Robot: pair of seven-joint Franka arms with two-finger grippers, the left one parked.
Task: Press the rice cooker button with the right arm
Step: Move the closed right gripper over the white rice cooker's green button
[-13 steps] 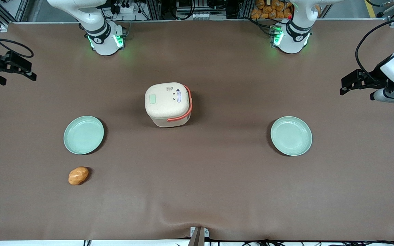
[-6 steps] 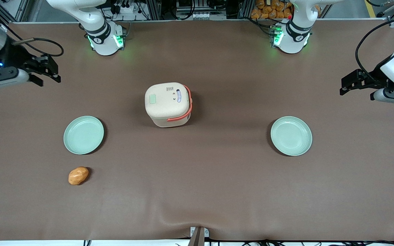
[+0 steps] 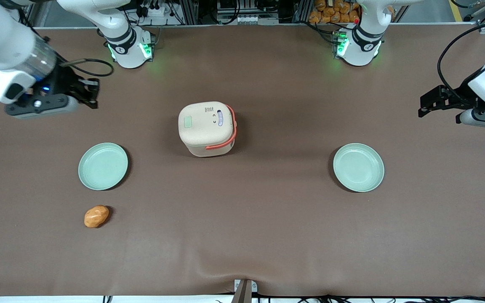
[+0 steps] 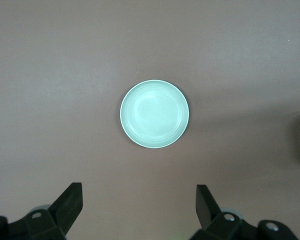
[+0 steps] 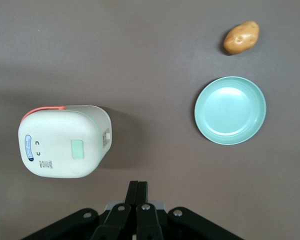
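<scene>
We saw the black two-finger gripper (image 3: 92,91) of the white jointed right arm (image 3: 4,46) hanging over the brown table cover (image 3: 242,235), toward the working arm's end of the table. In the right wrist view its fingers (image 5: 138,186) stood pressed together with no gap between them and nothing held. The cream rounded-square rice cooker (image 3: 206,126) with the orange-red carrying handle (image 3: 225,141) stood upright near the middle of the table, well apart from the gripper. Its lid was down, and on the lid we noted a small pale-green rectangular panel (image 3: 188,122). From the wrist camera the same cooker (image 5: 62,141) showed a small pale tab (image 5: 106,138) on its side wall, but we could not tell which part was the button. A round mint-green plate (image 3: 102,166) lay nearer the front camera than the gripper, and a small orange-brown, potato-like lump (image 3: 96,216) lay nearer still, close to that plate yet not touching it. A second mint-green plate (image 3: 358,167) lay toward the parked arm's end.
</scene>
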